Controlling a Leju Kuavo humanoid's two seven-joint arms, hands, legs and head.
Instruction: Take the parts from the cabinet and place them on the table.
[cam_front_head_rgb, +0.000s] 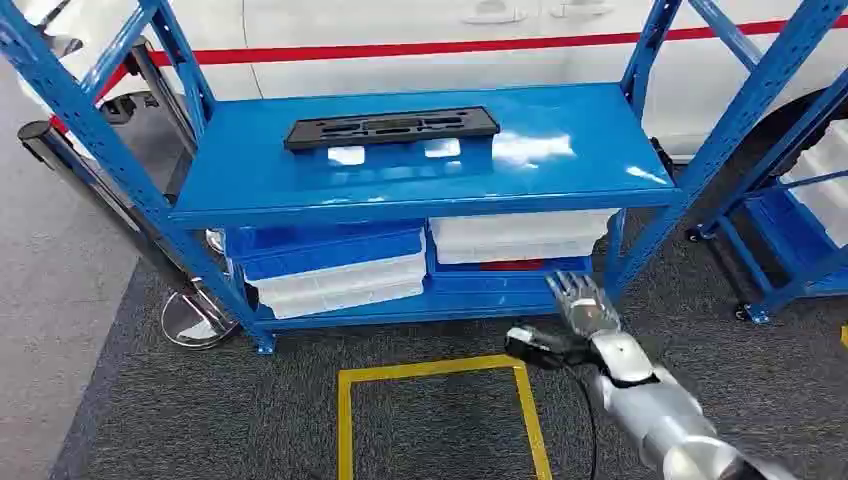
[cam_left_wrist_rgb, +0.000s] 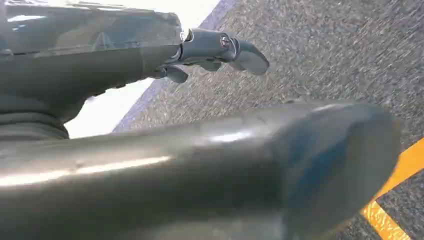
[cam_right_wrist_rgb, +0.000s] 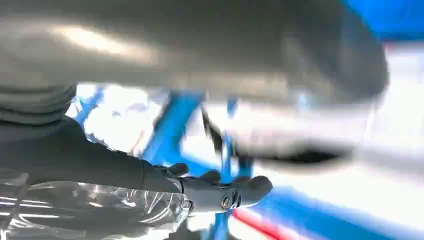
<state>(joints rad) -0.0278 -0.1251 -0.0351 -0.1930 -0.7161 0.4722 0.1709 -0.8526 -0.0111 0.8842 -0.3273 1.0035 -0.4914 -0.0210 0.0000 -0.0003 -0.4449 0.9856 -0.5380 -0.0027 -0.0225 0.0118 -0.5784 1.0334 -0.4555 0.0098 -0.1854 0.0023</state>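
A flat black part (cam_front_head_rgb: 391, 128) with cut-outs lies on the top shelf (cam_front_head_rgb: 560, 160) of the blue cabinet, left of centre. My right hand (cam_front_head_rgb: 583, 303) is raised in front of the cabinet's lower right corner, well below the part, fingers apart and holding nothing. In the blurred right wrist view, the right hand (cam_right_wrist_rgb: 100, 160) has its fingers (cam_right_wrist_rgb: 220, 192) stretched toward the blue frame. My left hand (cam_left_wrist_rgb: 100, 65) hangs over the grey carpet with its fingers (cam_left_wrist_rgb: 235, 50) extended and nothing in it.
White and blue bins (cam_front_head_rgb: 335, 275) and white trays (cam_front_head_rgb: 520, 238) fill the lower shelf. A yellow square (cam_front_head_rgb: 430, 370) is taped on the carpet before the cabinet. A chrome post (cam_front_head_rgb: 100, 195) leans at the left. Another blue rack (cam_front_head_rgb: 800, 220) stands at the right.
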